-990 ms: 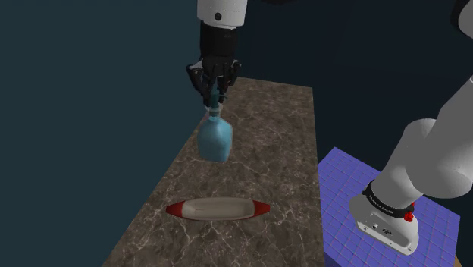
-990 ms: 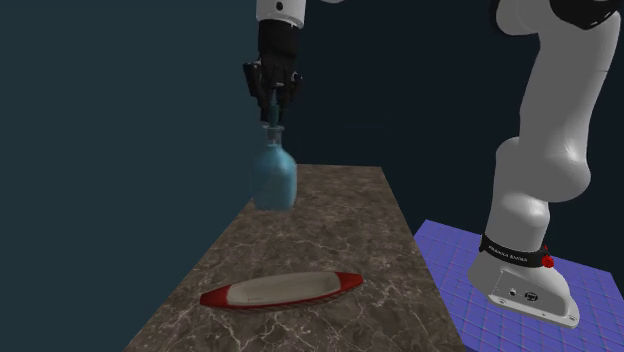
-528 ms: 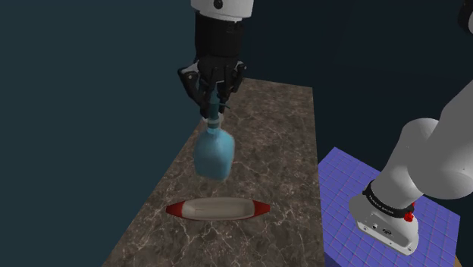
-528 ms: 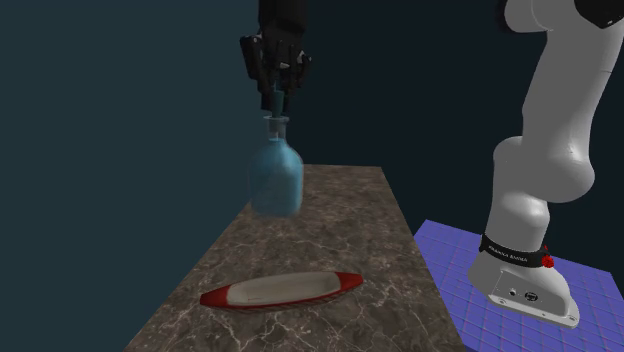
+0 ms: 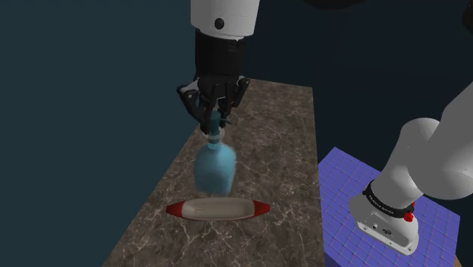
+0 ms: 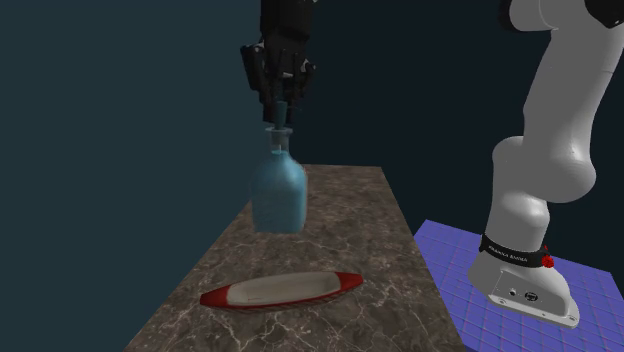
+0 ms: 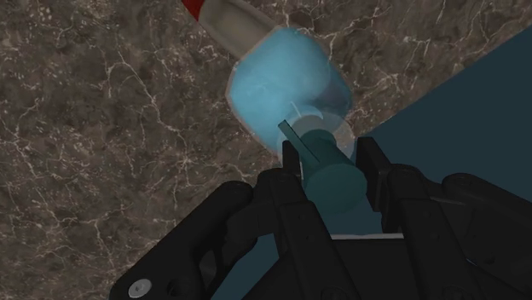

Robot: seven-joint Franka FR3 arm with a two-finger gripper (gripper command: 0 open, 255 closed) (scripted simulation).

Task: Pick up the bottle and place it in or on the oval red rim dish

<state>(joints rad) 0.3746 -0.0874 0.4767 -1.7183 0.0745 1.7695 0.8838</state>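
Hanging from the fingers [image 5: 214, 125] by its neck, the pale blue see-through bottle [image 5: 214, 167] is the thing you are carrying. It is in the air, neck up and close to upright, clear of the tabletop [image 5: 280, 152].

**Writing.** The only lettering you can find runs along the dark band [image 6: 515, 255] around the arm's base, and it is too small to read. A small red knob [image 6: 547, 262] sits just beside that band.

**Fingers.** In the wrist view you see the two black fingertips [image 7: 290, 155] set narrowly apart and closed on the bottle's teal stopper and neck, one on each side, both touching. The bottle's rounded body hangs beyond them.

**Bottle and dish.** The oval dish [image 5: 218, 208], red at its pointed ends with a pale cream hollow, lies flat on the brown marbled tabletop toward its near end. In the shoulder view the bottle's base overlaps the dish's far rim. In the second exterior view it hangs higher than the dish and farther away. In the wrist view a red end and part of the cream hollow show just past the bottle's body. You cannot tell from these whether the base is directly over the hollow or a little beyond its far rim; it does not touch the dish.

**Surroundings.** The white arm rises from the stand's blue gridded top [image 5: 341, 197], to the right of the tabletop in both exterior views.
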